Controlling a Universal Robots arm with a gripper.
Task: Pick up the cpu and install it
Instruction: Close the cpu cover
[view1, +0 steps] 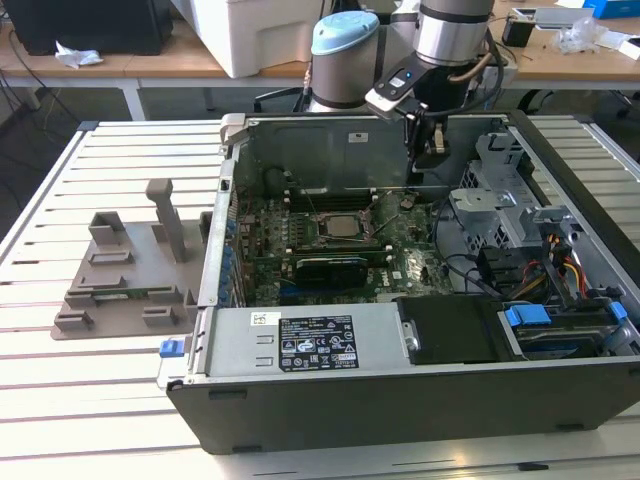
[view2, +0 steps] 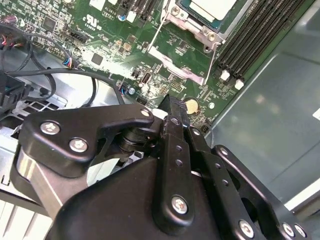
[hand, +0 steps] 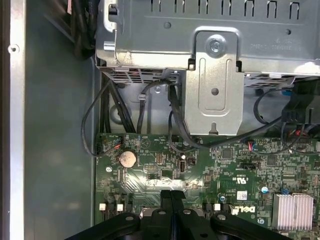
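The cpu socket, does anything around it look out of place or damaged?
Nothing looks damaged. The cpu lies flat in its socket, but the metal load plate appears swung open rather than clamped over it. The gripper is shut, empty, above the motherboard beside it.

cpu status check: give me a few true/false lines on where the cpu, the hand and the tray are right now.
1. The cpu sits in the socket on the motherboard, not in the hand. True.
2. The grey tray lies on the table, outside the case, on the exterior view's left. True.
3. The hand hovers over the grey tray. False: it is inside the case, above the motherboard near the coin cell battery.
4. The hand is open. False: in both wrist views it is shut, with nothing held.
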